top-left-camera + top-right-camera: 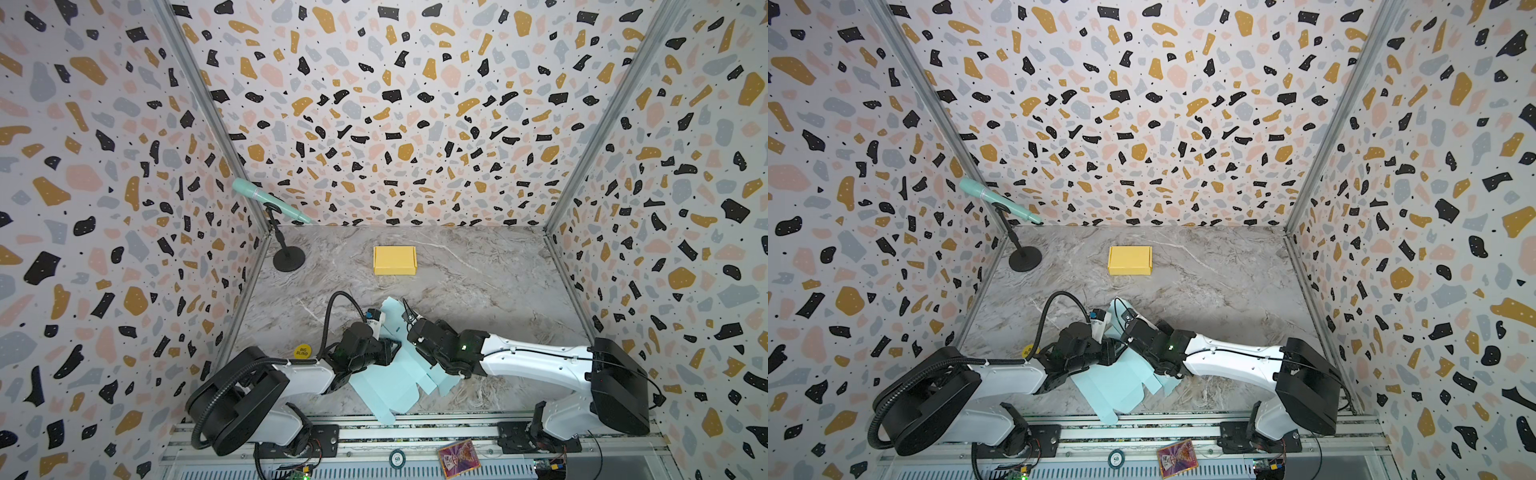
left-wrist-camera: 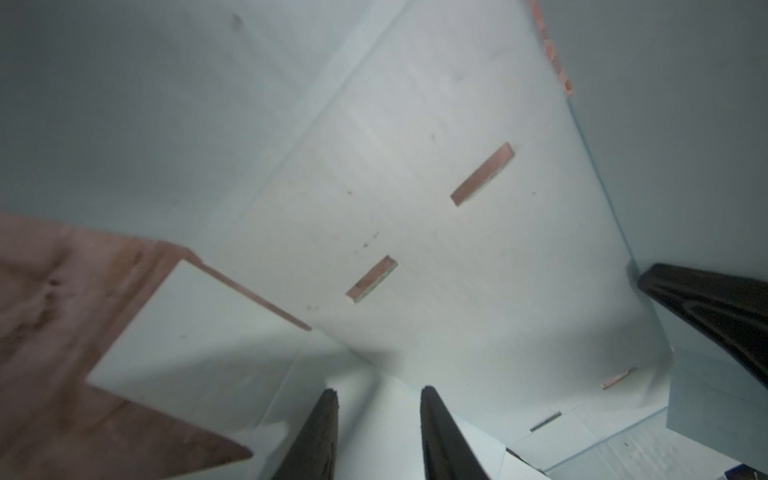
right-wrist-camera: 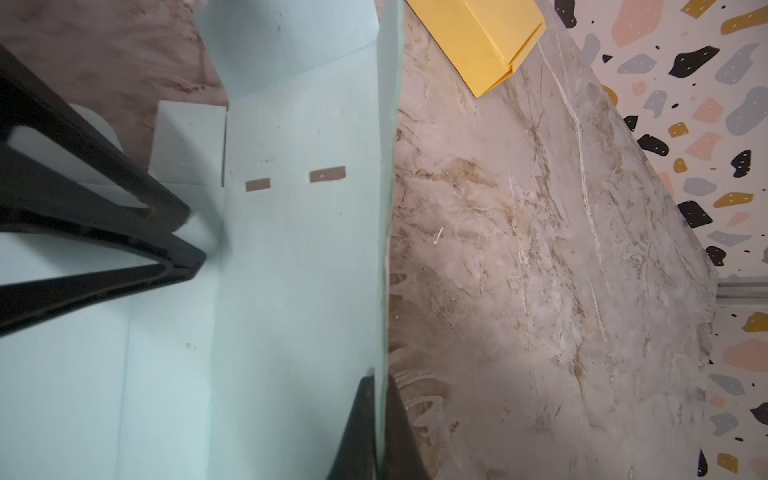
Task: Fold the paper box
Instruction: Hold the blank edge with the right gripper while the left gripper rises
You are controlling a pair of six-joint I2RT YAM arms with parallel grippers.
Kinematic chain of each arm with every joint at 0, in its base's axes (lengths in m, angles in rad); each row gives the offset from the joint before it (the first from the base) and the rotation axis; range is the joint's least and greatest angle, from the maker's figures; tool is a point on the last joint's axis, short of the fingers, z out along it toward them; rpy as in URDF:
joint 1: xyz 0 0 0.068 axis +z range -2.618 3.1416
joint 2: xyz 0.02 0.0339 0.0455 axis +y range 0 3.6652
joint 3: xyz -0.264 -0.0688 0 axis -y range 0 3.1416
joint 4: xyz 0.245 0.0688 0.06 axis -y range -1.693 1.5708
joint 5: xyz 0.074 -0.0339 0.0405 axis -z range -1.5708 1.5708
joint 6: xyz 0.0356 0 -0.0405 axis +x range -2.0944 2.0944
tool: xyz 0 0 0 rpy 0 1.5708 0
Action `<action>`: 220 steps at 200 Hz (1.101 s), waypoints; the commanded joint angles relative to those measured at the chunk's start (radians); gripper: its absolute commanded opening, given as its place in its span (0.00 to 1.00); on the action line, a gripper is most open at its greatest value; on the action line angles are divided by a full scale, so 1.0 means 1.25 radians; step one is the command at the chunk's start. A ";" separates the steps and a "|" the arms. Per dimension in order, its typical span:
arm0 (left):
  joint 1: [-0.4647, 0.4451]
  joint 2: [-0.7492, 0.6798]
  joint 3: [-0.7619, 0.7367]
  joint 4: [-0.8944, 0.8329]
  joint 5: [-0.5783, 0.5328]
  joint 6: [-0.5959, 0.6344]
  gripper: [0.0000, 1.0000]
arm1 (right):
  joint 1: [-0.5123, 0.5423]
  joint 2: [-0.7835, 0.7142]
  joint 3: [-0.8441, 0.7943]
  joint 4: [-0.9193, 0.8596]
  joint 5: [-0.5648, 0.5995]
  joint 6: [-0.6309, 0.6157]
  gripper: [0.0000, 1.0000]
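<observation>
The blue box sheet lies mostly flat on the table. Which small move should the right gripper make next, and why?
Probably tip the side flap further inward. The right gripper is shut on its raised edge, the flap stands up from the table, and the open left gripper sits low over the blue box sheet, where it could hold it down.

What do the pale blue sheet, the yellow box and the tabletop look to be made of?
Pale blue sheet: thin card, matte. It has cut slots and scored creases, and its raised edge stands straight.
Yellow box: probably similar card, matte, with crisp folded edges.
Tabletop: smooth, with grey-brown marble veining and a slight sheen. Whether it is stone or printed laminate cannot be told.
</observation>
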 commanded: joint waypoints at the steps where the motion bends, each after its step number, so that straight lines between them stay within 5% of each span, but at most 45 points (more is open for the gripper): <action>1: 0.026 -0.009 -0.013 0.045 0.051 -0.002 0.31 | -0.018 -0.010 -0.003 -0.002 0.017 -0.016 0.01; 70: 0.136 -0.069 0.107 -0.063 0.083 0.029 0.00 | -0.058 -0.075 -0.043 0.070 -0.051 -0.090 0.00; 143: 0.195 0.008 0.291 -0.159 0.074 0.078 0.00 | -0.057 -0.074 -0.041 0.071 -0.059 -0.093 0.00; 220: 0.171 0.042 0.392 -0.257 0.084 0.140 0.00 | -0.056 -0.063 -0.039 0.082 -0.068 -0.096 0.00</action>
